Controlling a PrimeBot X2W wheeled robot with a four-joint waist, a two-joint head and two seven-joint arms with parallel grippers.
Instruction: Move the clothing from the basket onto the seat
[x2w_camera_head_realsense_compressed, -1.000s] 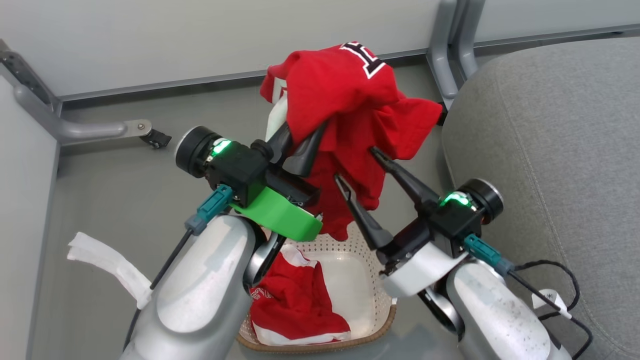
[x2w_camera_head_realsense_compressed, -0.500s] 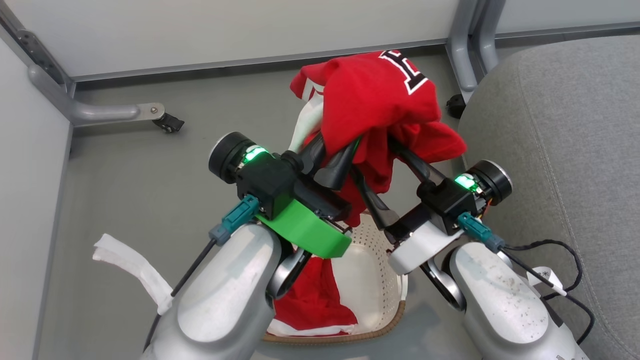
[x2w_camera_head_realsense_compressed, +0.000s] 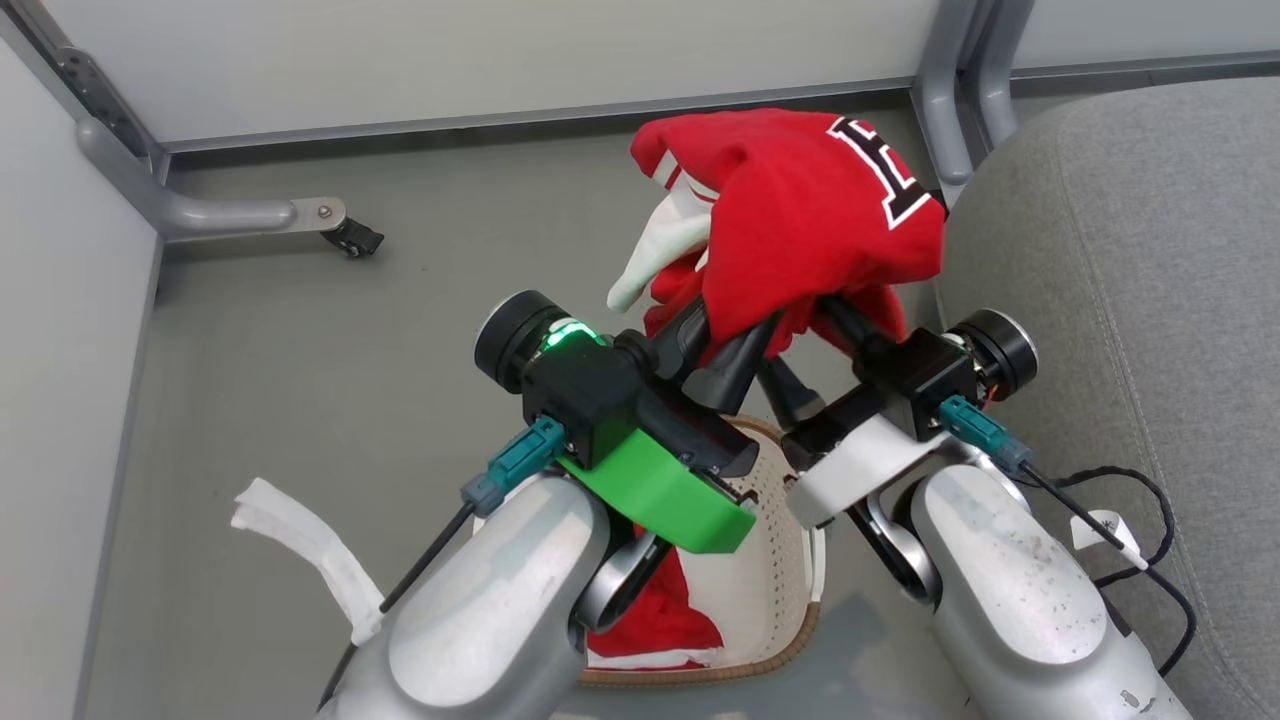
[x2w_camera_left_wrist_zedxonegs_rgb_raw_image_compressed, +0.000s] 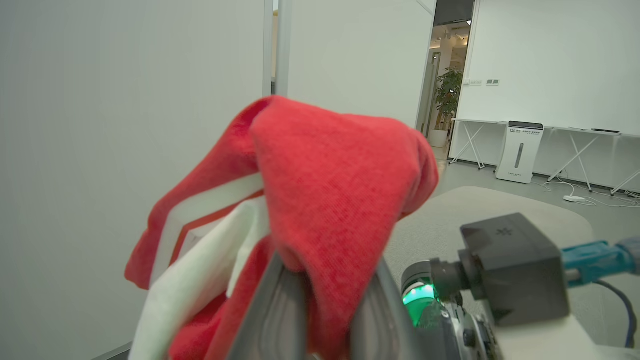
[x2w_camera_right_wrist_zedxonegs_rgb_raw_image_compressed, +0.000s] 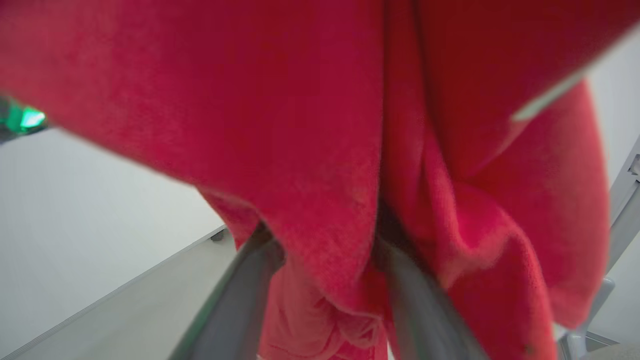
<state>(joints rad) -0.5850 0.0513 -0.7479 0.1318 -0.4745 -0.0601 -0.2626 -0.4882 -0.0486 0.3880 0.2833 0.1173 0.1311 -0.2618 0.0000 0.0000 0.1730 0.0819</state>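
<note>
A red garment with a black-and-white block letter (x2w_camera_head_realsense_compressed: 800, 215) hangs bunched over both grippers, above the floor at the left edge of the grey seat (x2w_camera_head_realsense_compressed: 1120, 300). My left gripper (x2w_camera_head_realsense_compressed: 733, 338) is shut on its lower folds; the cloth sits pinched between the fingers (x2w_camera_left_wrist_zedxonegs_rgb_raw_image_compressed: 275, 310). My right gripper (x2w_camera_head_realsense_compressed: 812, 345) is open, its spread fingers (x2w_camera_right_wrist_zedxonegs_rgb_raw_image_compressed: 240, 295) pushed up under the draped cloth. The second red garment with white trim (x2w_camera_head_realsense_compressed: 655, 625) lies in the cream perforated basket (x2w_camera_head_realsense_compressed: 775, 590), below my forearms.
A white cloth strip (x2w_camera_head_realsense_compressed: 300, 540) hangs from my left arm's cable. A grey frame leg with a caster (x2w_camera_head_realsense_compressed: 350, 238) stands at the back left, and metal legs (x2w_camera_head_realsense_compressed: 950, 90) at the back right. A black cable with a tag (x2w_camera_head_realsense_compressed: 1110, 530) lies on the seat.
My left gripper has carried the lettered garment right, up to the seat's edge, and both grippers have drawn closer together. The head camera has also shifted, so the floor slid rightward in view.
</note>
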